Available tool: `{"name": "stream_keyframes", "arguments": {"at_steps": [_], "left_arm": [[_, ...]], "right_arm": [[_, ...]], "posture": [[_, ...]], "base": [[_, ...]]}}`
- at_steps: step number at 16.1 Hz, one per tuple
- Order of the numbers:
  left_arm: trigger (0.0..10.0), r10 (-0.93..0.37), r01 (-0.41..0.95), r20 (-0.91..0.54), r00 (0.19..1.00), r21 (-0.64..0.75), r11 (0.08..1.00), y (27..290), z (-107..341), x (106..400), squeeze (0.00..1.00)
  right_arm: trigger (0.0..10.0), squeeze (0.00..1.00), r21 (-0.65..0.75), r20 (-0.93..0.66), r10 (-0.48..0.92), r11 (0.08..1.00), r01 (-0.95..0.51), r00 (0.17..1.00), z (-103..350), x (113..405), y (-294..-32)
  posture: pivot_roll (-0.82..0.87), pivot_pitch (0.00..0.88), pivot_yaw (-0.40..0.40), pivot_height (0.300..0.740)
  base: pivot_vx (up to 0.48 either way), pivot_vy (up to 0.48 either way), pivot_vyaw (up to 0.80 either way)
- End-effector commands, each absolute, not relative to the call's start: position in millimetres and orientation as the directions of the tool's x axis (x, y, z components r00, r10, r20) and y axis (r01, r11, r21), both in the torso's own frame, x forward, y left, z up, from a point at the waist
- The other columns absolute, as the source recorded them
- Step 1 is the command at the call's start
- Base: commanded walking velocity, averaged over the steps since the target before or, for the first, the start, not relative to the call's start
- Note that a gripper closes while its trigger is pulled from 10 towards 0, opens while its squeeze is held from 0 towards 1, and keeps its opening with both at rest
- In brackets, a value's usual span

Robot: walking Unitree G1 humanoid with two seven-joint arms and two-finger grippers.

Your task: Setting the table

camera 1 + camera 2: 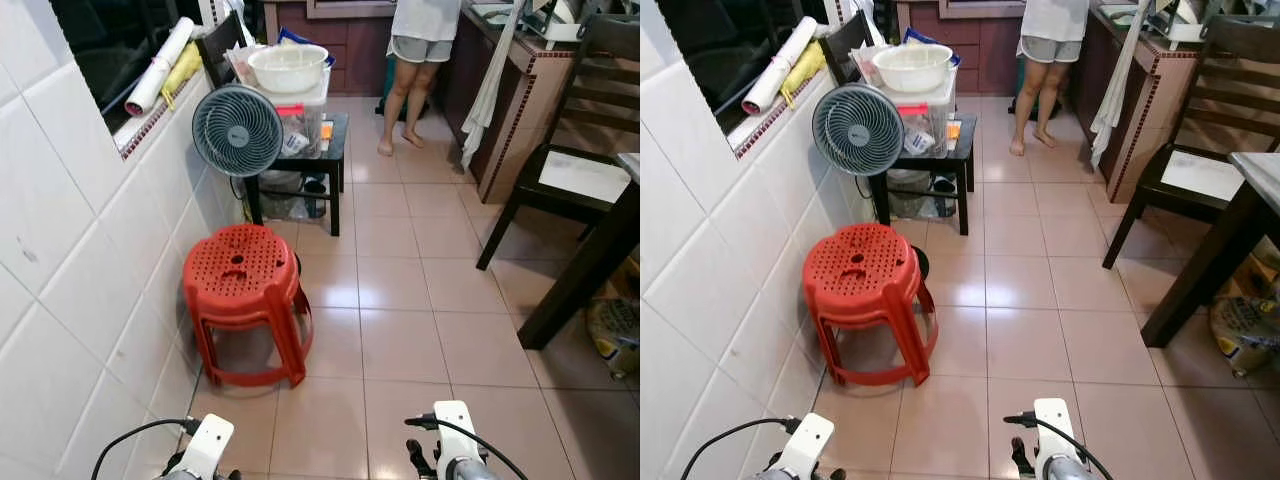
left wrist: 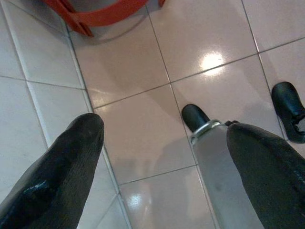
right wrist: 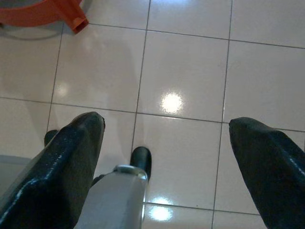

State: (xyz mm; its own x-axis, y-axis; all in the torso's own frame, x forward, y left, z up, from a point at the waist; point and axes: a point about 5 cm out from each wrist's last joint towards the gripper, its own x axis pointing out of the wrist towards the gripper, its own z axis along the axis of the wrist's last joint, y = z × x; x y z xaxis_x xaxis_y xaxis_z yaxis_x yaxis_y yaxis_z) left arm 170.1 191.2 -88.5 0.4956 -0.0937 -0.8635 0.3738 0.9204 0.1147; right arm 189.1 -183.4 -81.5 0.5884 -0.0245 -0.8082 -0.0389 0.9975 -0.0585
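The dark dining table point(image 1: 1258, 172) reaches in from the right edge, one slanted leg point(image 1: 575, 280) standing on the tiles. A dark wooden chair point(image 1: 572, 170) with a pale seat is just beyond it. Both my arms hang low at the bottom of the eye views, the left wrist point(image 1: 205, 448) and the right wrist point(image 1: 455, 440). The left gripper point(image 2: 164, 129) is open over bare floor tiles. The right gripper point(image 3: 167, 124) is also open above the tiles. Neither holds anything. A white bowl point(image 1: 288, 66) rests on a clear plastic box at the far left.
A red plastic stool point(image 1: 243, 295) stands by the tiled wall on the left. Behind it are a grey fan point(image 1: 238, 130) and a black chair. A person point(image 1: 415, 60) stands barefoot at the far counter. A bag point(image 1: 615, 330) lies under the dining table.
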Motion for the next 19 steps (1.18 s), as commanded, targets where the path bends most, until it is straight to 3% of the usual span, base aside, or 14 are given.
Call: {"name": "stream_keyframes", "arguments": {"at_steps": [1,15,19], "left_arm": [[10.0,-0.093,0.380,-0.867,0.490,0.116,0.918,194.5,-88.1,169.9,0.00],[10.0,-0.114,0.395,-0.871,0.478,0.097,0.913,189.8,-90.4,165.5,0.00],[10.0,-0.102,0.370,-0.865,0.491,0.101,0.924,189.5,-90.0,166.7,0.00]], "right_arm": [[10.0,0.00,-0.057,-0.807,-0.022,0.998,-0.041,0.591,-81.1,190.2,-182.1],[10.0,0.00,-0.051,-0.815,-0.030,0.999,-0.019,0.579,-82.9,186.5,-183.8],[10.0,0.00,-0.054,-0.817,-0.035,0.998,-0.016,0.575,-83.2,185.7,-185.0]], "posture": [[-0.20,0.000,0.042,0.740],[-0.19,0.000,0.041,0.740],[-0.19,0.000,0.036,0.740]], "base": [[0.281,0.000,0.00],[0.299,0.280,0.00],[0.000,0.000,0.00]]}}
